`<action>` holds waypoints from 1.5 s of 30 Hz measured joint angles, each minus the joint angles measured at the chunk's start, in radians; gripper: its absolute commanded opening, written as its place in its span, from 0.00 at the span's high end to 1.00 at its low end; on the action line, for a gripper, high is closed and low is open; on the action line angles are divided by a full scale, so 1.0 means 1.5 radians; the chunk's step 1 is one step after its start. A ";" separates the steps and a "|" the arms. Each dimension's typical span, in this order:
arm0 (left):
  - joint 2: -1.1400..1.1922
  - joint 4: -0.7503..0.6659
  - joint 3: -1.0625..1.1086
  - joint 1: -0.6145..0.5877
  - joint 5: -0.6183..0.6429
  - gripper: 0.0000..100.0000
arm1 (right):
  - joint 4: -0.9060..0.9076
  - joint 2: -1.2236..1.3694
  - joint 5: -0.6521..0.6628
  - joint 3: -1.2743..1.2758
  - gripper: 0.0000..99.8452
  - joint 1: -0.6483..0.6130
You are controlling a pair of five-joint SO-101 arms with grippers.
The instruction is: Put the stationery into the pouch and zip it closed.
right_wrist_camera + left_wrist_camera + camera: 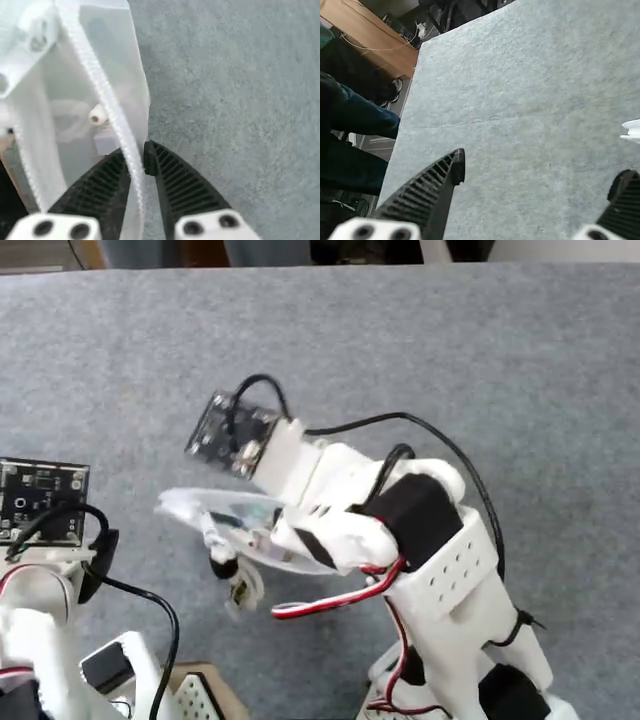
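two jaws of the right gripper (pixel 145 159) pinch the zip edge of the translucent plastic pouch (pixel 85 75) on the grey felt table (pixel 450 340), best held taut until the wide-open left gripper (pixel 540 175), well apart, helps.

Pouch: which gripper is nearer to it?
Right. The right gripper is clamped on the edge of the pouch. The left gripper hangs open over the table, off to the pouch's side and apart from it.
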 measured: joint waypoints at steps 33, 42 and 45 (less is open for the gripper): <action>-0.103 0.056 -0.004 0.336 -0.197 0.55 | 0.000 -0.037 0.063 0.054 0.99 -0.069; -0.107 0.057 0.035 0.414 -0.086 0.55 | 0.000 -0.039 0.046 0.054 0.99 -0.081; -0.107 0.057 0.048 0.419 -0.085 0.55 | 0.000 -0.039 0.046 0.054 0.99 -0.080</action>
